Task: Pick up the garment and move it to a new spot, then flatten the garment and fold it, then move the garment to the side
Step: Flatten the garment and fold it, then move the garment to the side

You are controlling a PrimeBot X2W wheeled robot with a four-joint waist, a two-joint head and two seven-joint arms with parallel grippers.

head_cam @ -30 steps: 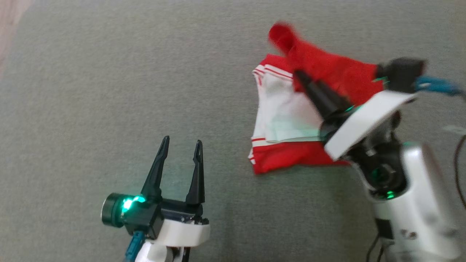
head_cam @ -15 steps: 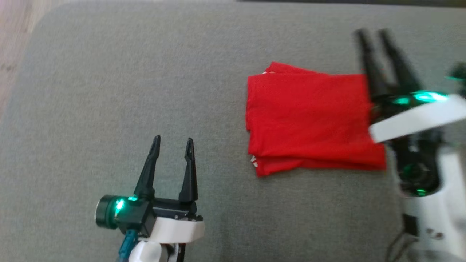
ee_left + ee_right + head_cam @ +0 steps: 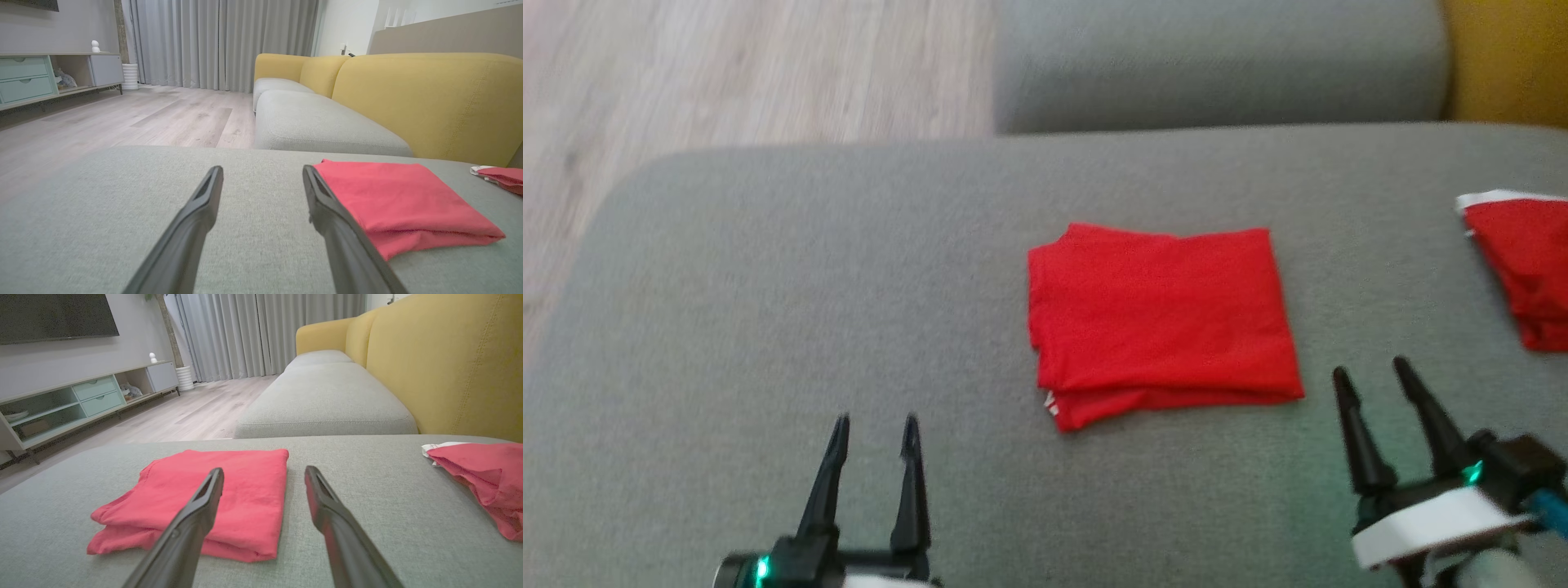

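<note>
— Where's the garment [image 3: 1160,314]?
— Folded on the grey cushion [image 3: 768,286], lying flat (another red cloth [image 3: 1523,261] sits off right).
— Anything holding it?
— No. Left gripper [image 3: 876,423] and right gripper [image 3: 1372,371] both spread wide, empty, short of it.

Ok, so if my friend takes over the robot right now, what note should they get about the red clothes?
Folded red garment: a flat, neat rectangle in the middle of the grey cushion, nothing touching it.
Left pincer: open, empty, over the cushion to the garment's left.
Right pincer: open, empty, by its near right corner.
Second red garment, white-trimmed, lies rumpled at the right edge.
Done: folding looks finished.
Left: probably pick up the folded garment and move it aside.
</note>
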